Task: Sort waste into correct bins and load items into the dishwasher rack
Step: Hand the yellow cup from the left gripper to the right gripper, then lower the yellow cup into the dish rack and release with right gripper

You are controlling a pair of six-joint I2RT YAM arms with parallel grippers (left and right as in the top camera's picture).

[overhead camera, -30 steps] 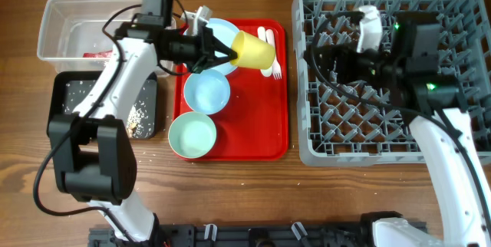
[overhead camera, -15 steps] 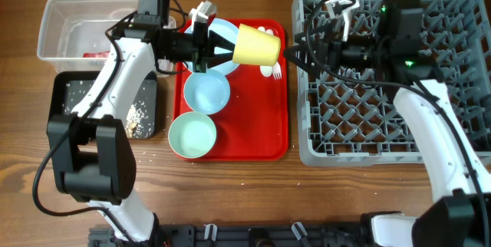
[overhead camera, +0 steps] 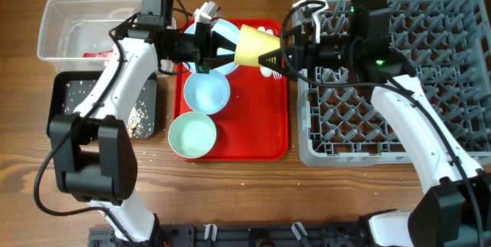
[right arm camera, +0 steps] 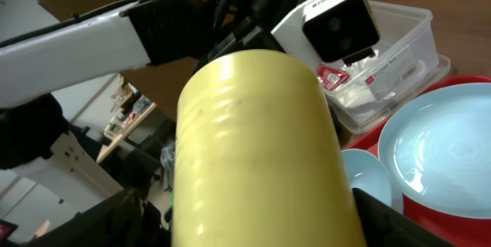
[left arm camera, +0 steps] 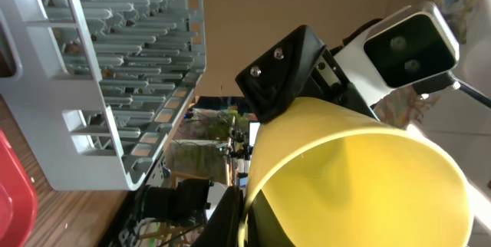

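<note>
"Where is the small yellow plastic cup [overhead camera: 257, 45] at this moment?"

"It is in the air, lying on its side between the two claws. The left claw [overhead camera: 227, 48] is pressed together on the wall at its rim and carries it. The closed end of the cup points toward the right claw [overhead camera: 275, 54]."

"And the right claw, does it hold the cup too?"

"It is spread, with one finger on each side of the closed end. The fingers are just beside the wall. If they touch it, I cannot tell."

"What is below the claws?"

"The flat red plastic tray [overhead camera: 261, 124], on the wooden table [overhead camera: 230, 193]. Under the left claw is the pale blue round plate [overhead camera: 222, 26], partly hidden. Next to it on the tray are the pale blue bowl [overhead camera: 207, 91] and the mint green bowl [overhead camera: 192, 135], both upright."

"And the rack?"

"The large grey plastic rack with upright pegs [overhead camera: 360, 153] stands behind the right claw, under its arm. Behind the left claw is the clear plastic rectangular tub [overhead camera: 57, 24] with the small red wrapper [overhead camera: 96, 52] inside. Just beside the tub is the shallow black rectangular tray [overhead camera: 65, 86] with beige crumbs [overhead camera: 138, 116] in it."
</note>
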